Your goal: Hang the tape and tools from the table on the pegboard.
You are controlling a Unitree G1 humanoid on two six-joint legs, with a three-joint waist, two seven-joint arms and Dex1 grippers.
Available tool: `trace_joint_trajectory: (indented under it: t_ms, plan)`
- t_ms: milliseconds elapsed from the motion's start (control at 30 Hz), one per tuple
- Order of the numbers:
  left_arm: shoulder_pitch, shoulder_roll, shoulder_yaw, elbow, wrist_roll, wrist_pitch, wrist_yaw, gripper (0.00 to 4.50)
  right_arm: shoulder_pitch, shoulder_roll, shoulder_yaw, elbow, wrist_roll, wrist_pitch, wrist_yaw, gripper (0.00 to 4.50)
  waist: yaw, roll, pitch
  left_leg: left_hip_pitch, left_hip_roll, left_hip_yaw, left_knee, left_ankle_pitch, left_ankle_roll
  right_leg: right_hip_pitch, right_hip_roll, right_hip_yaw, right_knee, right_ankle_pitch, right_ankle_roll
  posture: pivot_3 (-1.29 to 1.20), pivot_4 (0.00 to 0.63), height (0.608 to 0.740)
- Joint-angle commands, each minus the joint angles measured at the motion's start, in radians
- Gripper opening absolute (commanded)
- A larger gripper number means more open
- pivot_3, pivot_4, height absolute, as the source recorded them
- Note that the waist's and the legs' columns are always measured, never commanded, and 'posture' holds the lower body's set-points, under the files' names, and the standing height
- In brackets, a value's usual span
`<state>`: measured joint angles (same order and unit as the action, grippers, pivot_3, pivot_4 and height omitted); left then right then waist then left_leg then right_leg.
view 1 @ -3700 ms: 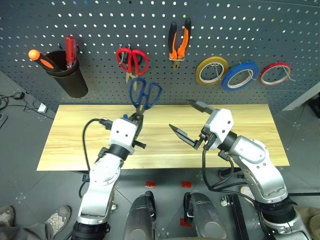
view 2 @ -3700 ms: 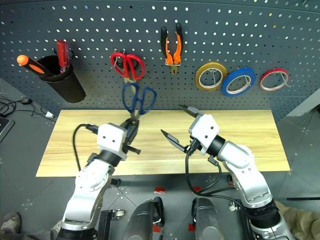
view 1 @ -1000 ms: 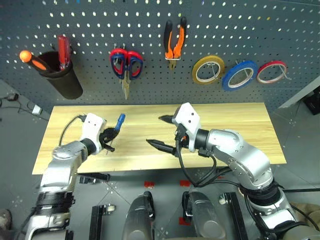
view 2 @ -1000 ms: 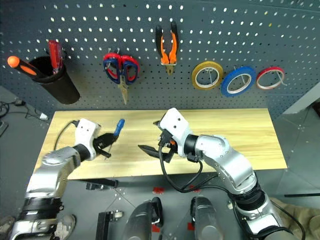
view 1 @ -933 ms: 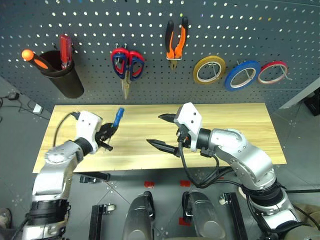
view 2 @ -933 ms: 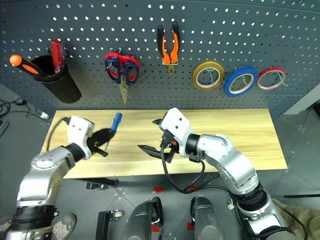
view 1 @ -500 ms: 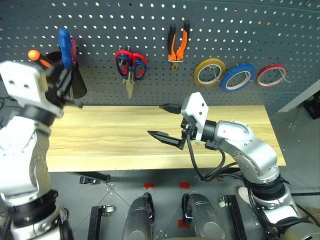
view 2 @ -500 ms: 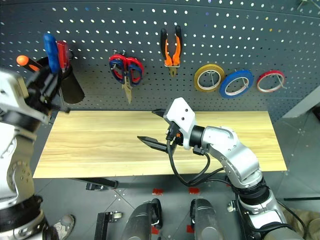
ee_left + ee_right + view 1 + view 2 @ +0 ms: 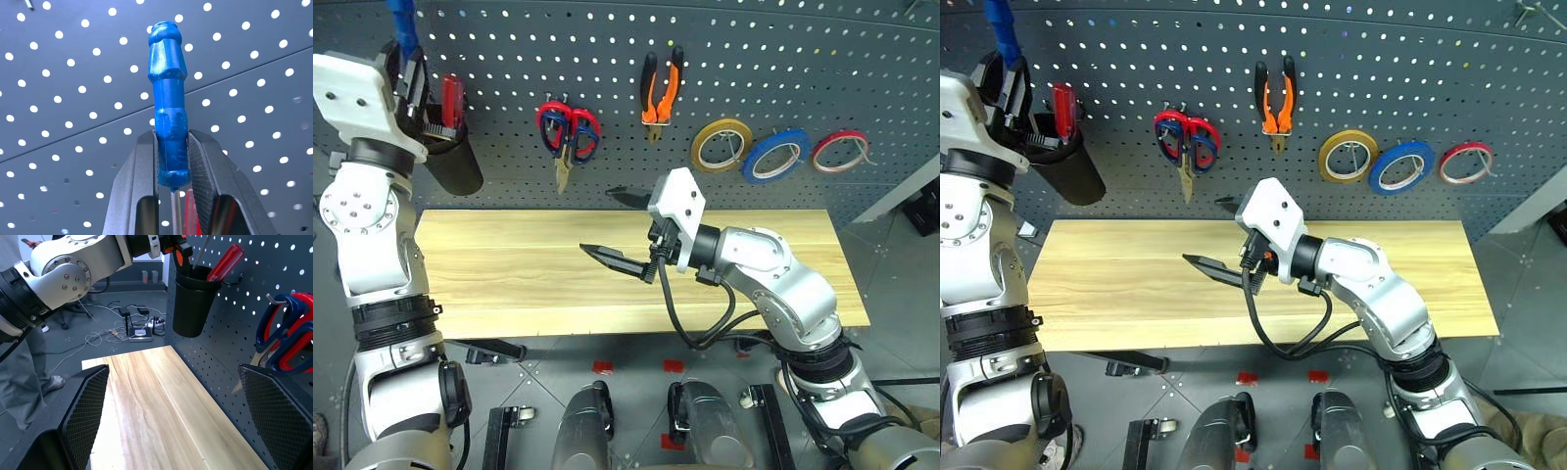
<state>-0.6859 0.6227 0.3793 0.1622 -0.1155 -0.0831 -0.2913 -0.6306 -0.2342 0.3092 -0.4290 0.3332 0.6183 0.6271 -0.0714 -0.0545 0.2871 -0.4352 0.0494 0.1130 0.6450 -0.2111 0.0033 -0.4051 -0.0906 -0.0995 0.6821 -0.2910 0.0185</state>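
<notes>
Landmark: the black plastic cup (image 9: 453, 162) hanging on the dark grey perforated pegboard (image 9: 783, 59), at its left end; places below are given from it.
Change: a second ago the left gripper (image 9: 172, 147) held the thin blue-handled screwdriver (image 9: 168, 117) already up beside the cup, a little lower; now it has been carried up to just above the cup's mouth, handle uppermost, thin shaft pointing down toward the opening.
Left jaws: closed tight on the lower part of the blue handle, one finger on each side.
Cup contents: a red-handled screwdriver (image 9: 453, 101) stands in it; the blue shaft hangs just beside it, and I cannot tell whether its tip is inside the rim.
Right gripper: the right gripper (image 9: 617, 230) hovers over the table's middle, well right of the cup, jaws spread wide and holding nothing, much as before.
Already hung: right of the cup, in order, dark blue-handled scissors (image 9: 584, 137) over red-handled scissors (image 9: 551, 125) on one hook, orange-and-black-handled pliers (image 9: 662, 83), yellow tape roll (image 9: 722, 144), flat blue ring of tape (image 9: 774, 155), red tape roll (image 9: 839, 149).
Table: its top carries no tool.
Meaning: the screwdriver looks like the last item; lowering it into the cup and letting go would likely finish the task.
Risk: the shaft may catch the rim or the red handle.
</notes>
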Motion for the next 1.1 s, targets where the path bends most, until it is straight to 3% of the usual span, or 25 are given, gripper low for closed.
trace_joint_trajectory:
  t_ms: [33, 267, 467, 800, 1000, 1100]
  plan:
    - [-0.005, 0.015, 0.016, 0.032, 0.027, -0.084, 0.049, 0.53, -0.011, 0.027, 0.001, -0.040, 0.002, -0.026, -0.018, 4.50, -0.005, 0.000, 0.000, 0.000, 0.000, 0.000, 0.000, 0.000, 0.000, 0.000, 0.000, 0.000, 0.000, 0.000, 0.000, -0.19, 0.184, 0.740]
    - [0.050, 0.003, 0.020, 0.091, 0.046, -0.148, 0.106, 0.53, -0.089, 0.102, -0.072, -0.016, 0.063, 0.035, -0.065, 4.50, -0.017, 0.000, -0.006, 0.000, 0.000, 0.000, 0.001, 0.000, 0.000, 0.000, 0.000, 0.000, 0.002, 0.000, 0.000, -0.19, 0.181, 0.740]
    - [0.057, -0.004, 0.021, 0.117, 0.043, -0.171, 0.146, 0.53, -0.092, 0.092, -0.054, -0.018, 0.051, 0.020, -0.054, 4.50, -0.017, -0.003, -0.019, 0.000, 0.000, 0.000, 0.001, 0.000, 0.000, 0.000, 0.000, 0.000, 0.002, 0.000, 0.000, -0.19, 0.176, 0.740]
    - [0.079, -0.045, 0.036, 0.048, 0.007, -0.172, 0.186, 3.66, -0.078, 0.073, -0.042, -0.013, 0.041, -0.006, -0.044, 4.50, -0.018, -0.005, -0.033, 0.000, 0.000, 0.000, 0.002, 0.000, 0.000, 0.000, 0.000, 0.001, 0.006, 0.000, 0.000, -0.19, 0.165, 0.740]
    - [0.139, -0.053, -0.051, -0.146, 0.040, -0.128, 0.133, 3.66, -0.054, 0.056, -0.047, -0.012, 0.042, -0.022, -0.040, 4.50, -0.017, -0.009, -0.047, 0.000, 0.000, -0.001, 0.003, 0.000, 0.000, 0.000, 0.000, 0.001, 0.007, 0.000, 0.000, -0.18, 0.158, 0.740]
    - [0.219, -0.071, -0.083, -0.215, -0.031, -0.013, 0.065, 3.66, -0.035, 0.046, -0.047, -0.008, 0.039, -0.031, -0.033, 4.50, -0.017, -0.006, -0.058, 0.001, 0.000, 0.000, 0.004, 0.000, 0.000, 0.000, -0.001, 0.001, 0.008, 0.000, 0.000, -0.18, 0.158, 0.740]
